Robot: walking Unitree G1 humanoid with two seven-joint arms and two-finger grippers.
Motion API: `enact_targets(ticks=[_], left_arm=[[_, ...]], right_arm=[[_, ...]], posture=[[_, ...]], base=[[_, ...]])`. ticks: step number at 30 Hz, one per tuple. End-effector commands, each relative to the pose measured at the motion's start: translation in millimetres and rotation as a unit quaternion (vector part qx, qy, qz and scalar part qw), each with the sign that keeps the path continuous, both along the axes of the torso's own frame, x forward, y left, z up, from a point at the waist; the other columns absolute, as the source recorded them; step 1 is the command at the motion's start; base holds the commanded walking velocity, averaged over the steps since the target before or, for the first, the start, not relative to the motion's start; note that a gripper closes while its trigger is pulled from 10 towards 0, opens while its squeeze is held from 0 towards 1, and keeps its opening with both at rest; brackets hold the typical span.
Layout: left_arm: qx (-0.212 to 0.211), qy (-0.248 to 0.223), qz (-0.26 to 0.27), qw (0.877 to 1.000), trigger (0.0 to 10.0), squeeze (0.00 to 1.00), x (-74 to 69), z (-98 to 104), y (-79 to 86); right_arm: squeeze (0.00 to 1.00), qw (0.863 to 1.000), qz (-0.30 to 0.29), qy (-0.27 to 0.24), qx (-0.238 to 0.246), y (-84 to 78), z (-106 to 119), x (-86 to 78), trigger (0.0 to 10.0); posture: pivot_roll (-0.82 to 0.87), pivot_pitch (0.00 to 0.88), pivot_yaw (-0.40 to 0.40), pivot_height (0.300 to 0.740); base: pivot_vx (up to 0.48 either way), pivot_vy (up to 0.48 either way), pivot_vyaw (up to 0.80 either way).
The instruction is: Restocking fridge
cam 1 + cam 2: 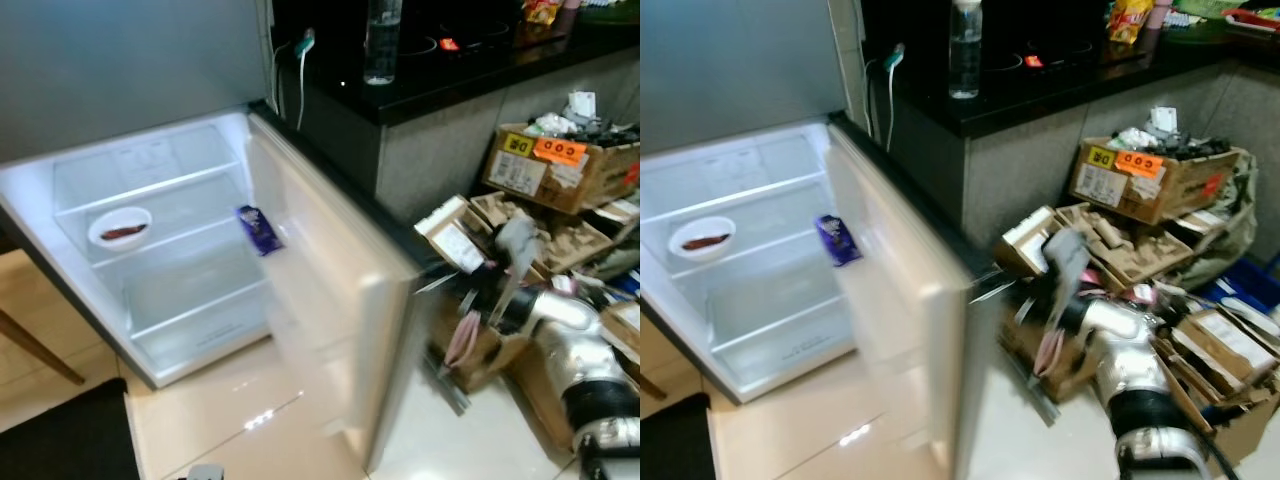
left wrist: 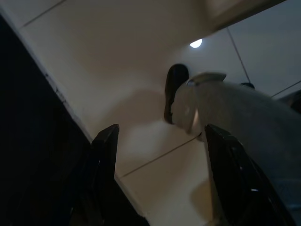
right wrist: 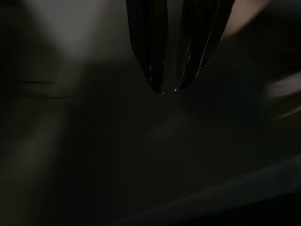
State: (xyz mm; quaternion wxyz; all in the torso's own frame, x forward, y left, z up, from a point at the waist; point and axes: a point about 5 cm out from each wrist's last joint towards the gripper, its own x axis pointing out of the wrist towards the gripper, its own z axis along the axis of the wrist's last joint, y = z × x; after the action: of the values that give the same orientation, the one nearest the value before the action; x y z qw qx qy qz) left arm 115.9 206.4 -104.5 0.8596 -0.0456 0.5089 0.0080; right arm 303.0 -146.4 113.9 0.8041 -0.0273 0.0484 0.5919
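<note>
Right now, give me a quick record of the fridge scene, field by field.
fridge: door open, inside lit
shelf: white bowl with something dark in it
purple packet: inside the fridge, by the door hinge
counter: clear bottle
floor right: cardboard boxes
right gripper: fingers almost together, by the boxes
left gripper: open over floor

glossy tile floor point(image 1: 240, 420), cardboard boxes point(image 1: 560, 165)

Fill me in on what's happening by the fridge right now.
The fridge stands open with its door swung wide. Inside, a white bowl sits on a shelf and a purple packet lies near the door side. The robot's right arm reaches toward the door's outer edge, its right end effector nearly closed and holding nothing. The left end effector hangs open over the floor. Cardboard boxes are piled beside the counter.
</note>
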Motion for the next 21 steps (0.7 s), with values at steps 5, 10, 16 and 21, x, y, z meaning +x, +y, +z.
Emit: enact_targets(ticks=[5, 10, 16, 21], left_arm=[[-0.001, 0.012, 0.001, 1.0, 10.0, 0.0, -8.9, -2.6, -0.5], [-0.001, 0.014, 0.001, 1.0, 10.0, 0.0, -10.1, -3.2, -1.5], [-0.002, 0.016, 0.002, 1.0, 10.0, 0.0, -11.1, -3.6, -1.9], [-0.002, 0.018, 0.002, 1.0, 10.0, 0.0, -12.2, -4.0, -2.4]], right_arm=[[0.0, 0.994, 0.108, 0.002, 0.028, 26.9, 17.2, -19.9, 10.0], [0.0, 0.996, -0.005, -0.027, 0.08, 30.5, 17.8, 5.4, 10.0], [0.0, 0.986, -0.165, 0.017, 0.025, 4.3, -15.1, 17.6, 10.0], [0.0, 0.956, -0.267, 0.098, -0.075, -19.2, -69.6, 0.4, 10.0]], posture=[[-0.08, 0.028, 0.005, 0.74], [-0.07, 0.031, 0.005, 0.74], [-0.07, 0.032, 0.002, 0.74], [-0.07, 0.03, 0.0, 0.74]], base=[[0.0, 0.0, 0.0], [0.0, 0.0, 0.0], [0.0, 0.0, 0.0], [0.0, 0.0, 0.09]])
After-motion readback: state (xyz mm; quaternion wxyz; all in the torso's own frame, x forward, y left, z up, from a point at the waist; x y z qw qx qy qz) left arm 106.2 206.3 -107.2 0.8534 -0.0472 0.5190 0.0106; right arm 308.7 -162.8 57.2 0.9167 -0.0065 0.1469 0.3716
